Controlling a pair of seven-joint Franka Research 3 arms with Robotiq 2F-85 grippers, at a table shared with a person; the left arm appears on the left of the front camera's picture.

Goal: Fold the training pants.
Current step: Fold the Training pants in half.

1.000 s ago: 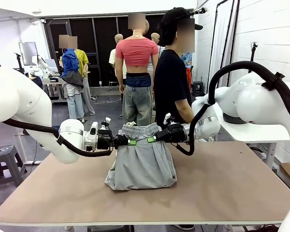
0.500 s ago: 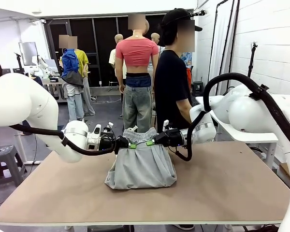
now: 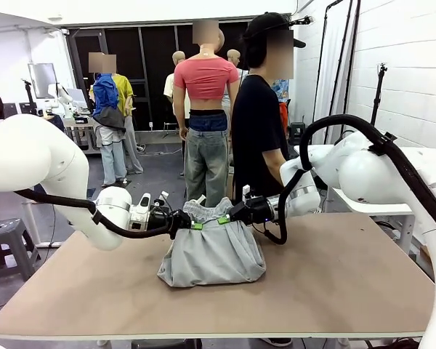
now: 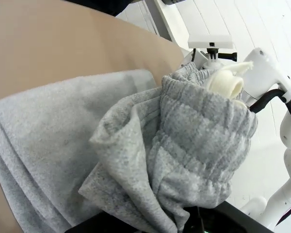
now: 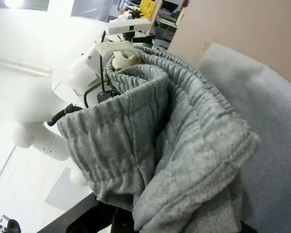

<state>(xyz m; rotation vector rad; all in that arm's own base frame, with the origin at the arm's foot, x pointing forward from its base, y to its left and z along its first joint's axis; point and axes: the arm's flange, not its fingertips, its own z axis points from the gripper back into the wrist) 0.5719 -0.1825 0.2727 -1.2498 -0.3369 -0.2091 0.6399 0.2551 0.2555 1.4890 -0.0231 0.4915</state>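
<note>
The light grey training pants [image 3: 212,256] lie bunched on the brown table [image 3: 334,280], their lower part folded flat and the elastic waistband [image 3: 207,211] held up at the far side. My left gripper [image 3: 192,225] is shut on the waistband's left end. Close beside it, my right gripper [image 3: 222,219] is shut on the right end. The left wrist view shows the gathered waistband [image 4: 199,131] with the white drawstring [image 4: 228,82] poking out on top. In the right wrist view the waistband [image 5: 155,126] drapes over my fingers and hides them.
A person in a black shirt [image 3: 258,123] stands at the table's far edge, just behind the pants. A white side table [image 3: 374,205] sits at the right and a grey stool [image 3: 3,234] at the left. Bare tabletop surrounds the pants.
Both grippers have come down toward the table, bringing the waistband lower over the folded part. Their grip is unchanged.
</note>
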